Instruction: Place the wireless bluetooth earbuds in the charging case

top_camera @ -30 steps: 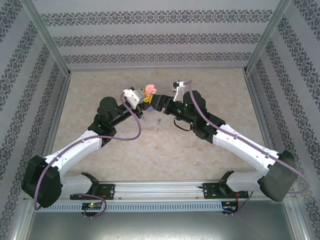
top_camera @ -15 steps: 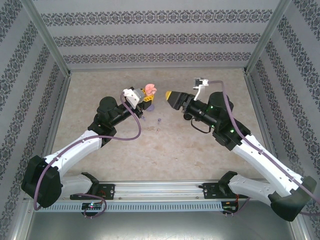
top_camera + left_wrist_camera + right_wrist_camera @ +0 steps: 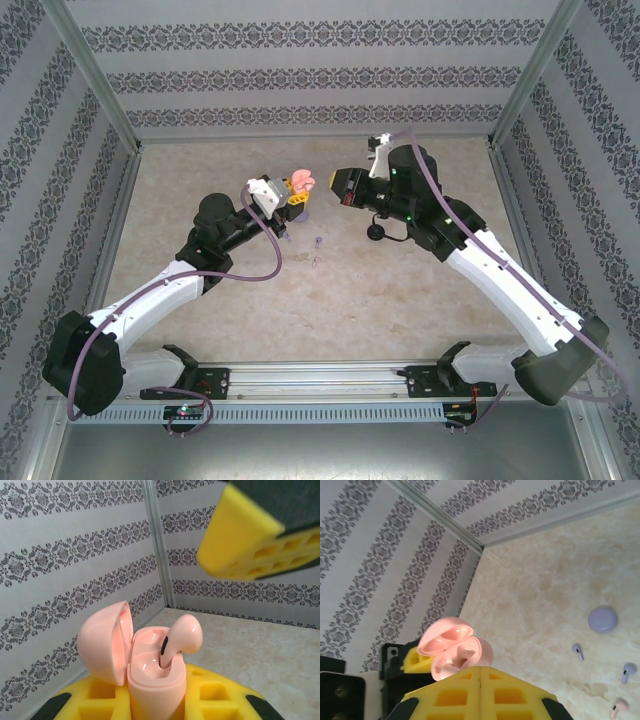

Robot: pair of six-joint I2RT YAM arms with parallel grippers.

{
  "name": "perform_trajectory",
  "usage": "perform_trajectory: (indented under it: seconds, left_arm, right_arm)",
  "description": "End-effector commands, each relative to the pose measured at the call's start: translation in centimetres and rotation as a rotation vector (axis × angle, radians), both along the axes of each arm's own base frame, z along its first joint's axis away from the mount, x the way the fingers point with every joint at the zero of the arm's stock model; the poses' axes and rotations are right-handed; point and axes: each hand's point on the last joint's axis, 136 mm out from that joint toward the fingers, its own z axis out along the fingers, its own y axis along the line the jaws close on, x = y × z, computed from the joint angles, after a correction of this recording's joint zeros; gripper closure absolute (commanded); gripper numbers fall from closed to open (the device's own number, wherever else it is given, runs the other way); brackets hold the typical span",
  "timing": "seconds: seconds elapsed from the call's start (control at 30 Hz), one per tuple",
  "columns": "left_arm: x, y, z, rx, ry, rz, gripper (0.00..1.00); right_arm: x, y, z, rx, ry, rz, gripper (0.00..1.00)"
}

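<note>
While left gripper (image 3: pixel 294 203) is clamping open glossy pink charging case (image 3: pixel 152 672), right gripper (image 3: pixel 480 677), closed and empty, is hovering frame-right of it; loose tiny pink earbud (image 3: pixel 619 708) is lying lower right.

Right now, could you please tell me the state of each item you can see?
Pink case: lid open, gripped by left gripper.
Pink earbud: stem in the case, head sticking out.
Second pink earbud: loose on table.
Purple case: shut, on table.
Purple earbuds: loose on table.
Right gripper: shut, empty.
</note>
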Motion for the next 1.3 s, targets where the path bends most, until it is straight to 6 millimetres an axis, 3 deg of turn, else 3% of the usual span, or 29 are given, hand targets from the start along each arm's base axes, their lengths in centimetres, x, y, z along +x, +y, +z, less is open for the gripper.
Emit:
perform_trajectory:
  seconds: [0.0,0.87,0.97,1.1,1.2,1.27]
  left_arm:
    - [-0.9,-0.5,1.8,-0.023,-0.034,-0.040,1.00]
    - [-0.7,-0.5,1.2,-0.025,-0.016,-0.040,1.00]
    - [-0.4,-0.1,1.1,-0.033,-0.009,-0.005,1.00]
    - [0.5,1.6,0.8,-0.058,-0.013,0.090,1.00]
    - [0.8,3.0,0.7,-0.079,-0.005,0.134,1.00]
    - [0.9,4.2,0.7,-0.103,0.000,0.166,1.00]
  right_arm:
    - [-0.5,0.9,0.0,-0.025,0.015,0.029,1.00]
    - [-2.2,6.4,0.1,-0.068,0.024,0.155,1.00]
    - [-2.8,5.6,1.3,-0.059,-0.006,0.149,1.00]
    - [-4.4,2.7,2.3,-0.071,-0.037,0.107,1.00]
    - [-4.8,0.3,0.8,-0.106,-0.005,0.051,1.00]
    - [-4.4,-1.0,-1.8,-0.143,0.044,0.011,0.87]
